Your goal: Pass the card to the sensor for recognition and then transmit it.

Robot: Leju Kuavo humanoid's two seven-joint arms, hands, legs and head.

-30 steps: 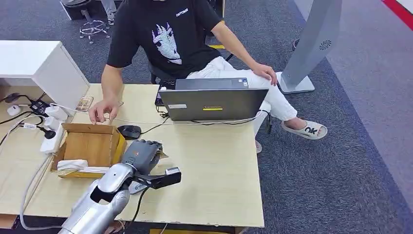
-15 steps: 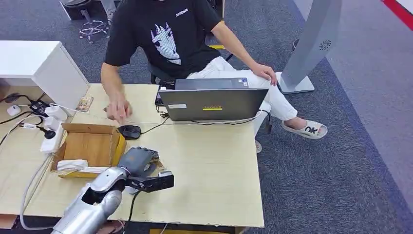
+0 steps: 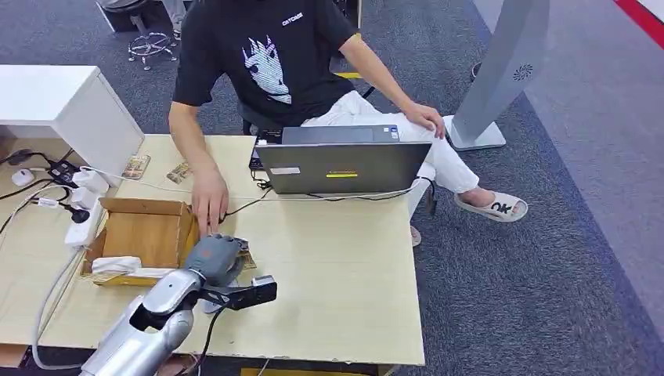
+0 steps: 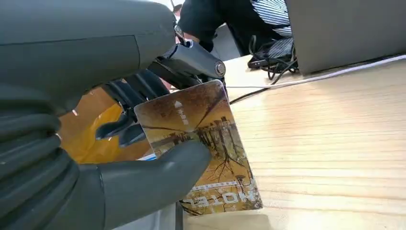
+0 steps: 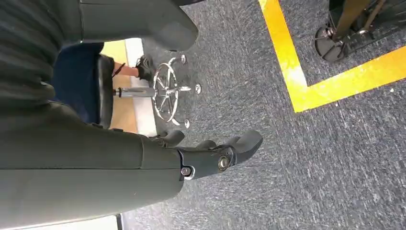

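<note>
My left hand [image 3: 213, 256] sits low over the wooden table [image 3: 344, 266], just right of the cardboard box [image 3: 145, 235]. It pinches a brown and gold picture card [image 4: 203, 143] between the thumb [image 4: 153, 177] and the dark fingers [image 4: 129, 96]. The card's lower edge is close to the tabletop, and a corner of the card [image 3: 246, 257] peeks out beside the hand. My right hand [image 5: 215, 153] hangs over blue-grey carpet with its fingers apart and nothing in them.
A seated person reaches a hand [image 3: 209, 205] onto the table just beyond my left hand. A grey laptop [image 3: 344, 160] with cables stands at the far edge. Two more cards [image 3: 178, 172] lie at the far left, near a power strip [image 3: 82, 219].
My left hand has drawn back toward me and slightly left, still holding the card. The person's hand slid right and nearer, from beyond the box onto the mouse.
</note>
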